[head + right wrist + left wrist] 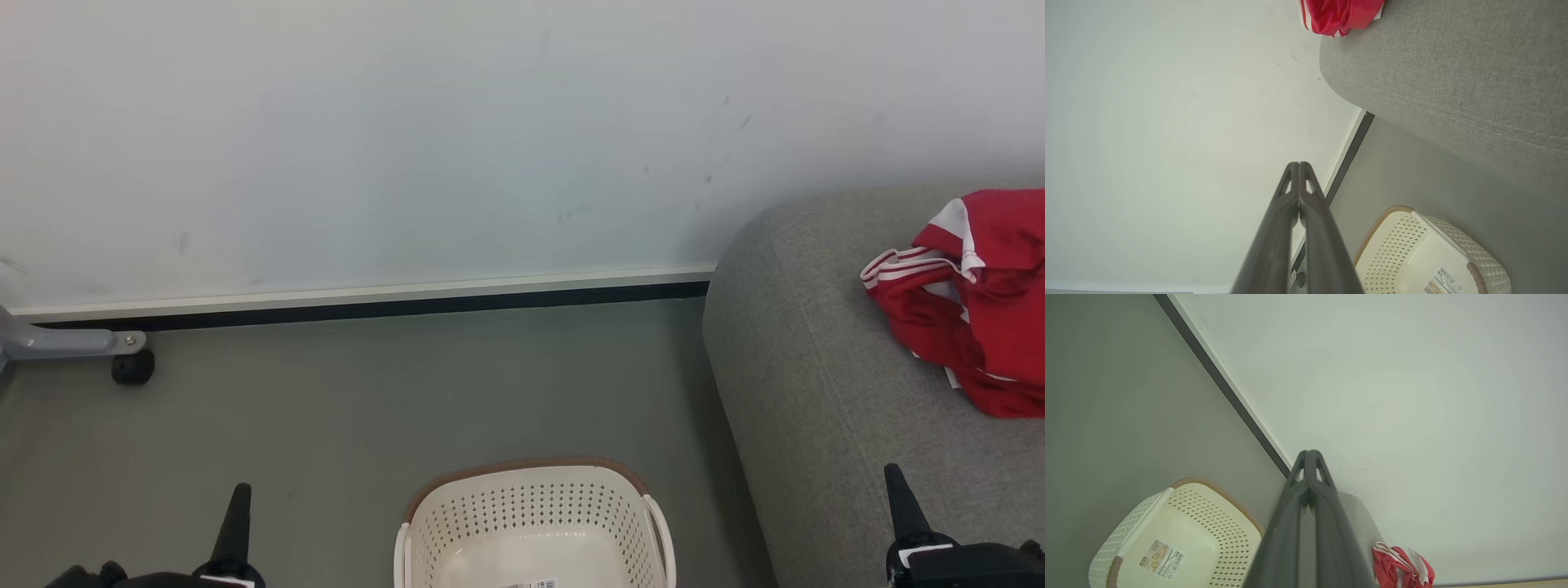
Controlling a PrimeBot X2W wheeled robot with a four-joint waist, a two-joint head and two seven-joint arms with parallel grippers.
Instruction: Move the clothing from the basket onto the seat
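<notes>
Red clothing (971, 302) with white stripes lies bunched on the grey seat (816, 384) at the right; it also shows as clothing (1402, 568) and clothing (1340, 15) in the wrist views. The cream basket (535, 506) with a brown rim stands on the floor at bottom centre; nothing but a label shows inside the basket (1180, 539) and basket (1412, 253). My left gripper (237, 496) is shut at the lower left, holding nothing, left of the basket. My right gripper (896, 480) is shut and holding nothing over the seat's front. Fingers (1310, 457) and fingers (1299, 167) press together.
A white wall with a pale and black skirting (367, 298) runs behind. A grey metal leg with a black castor (132, 366) stands at the far left by the wall. Grey floor (367, 392) spreads between the basket and the wall.
</notes>
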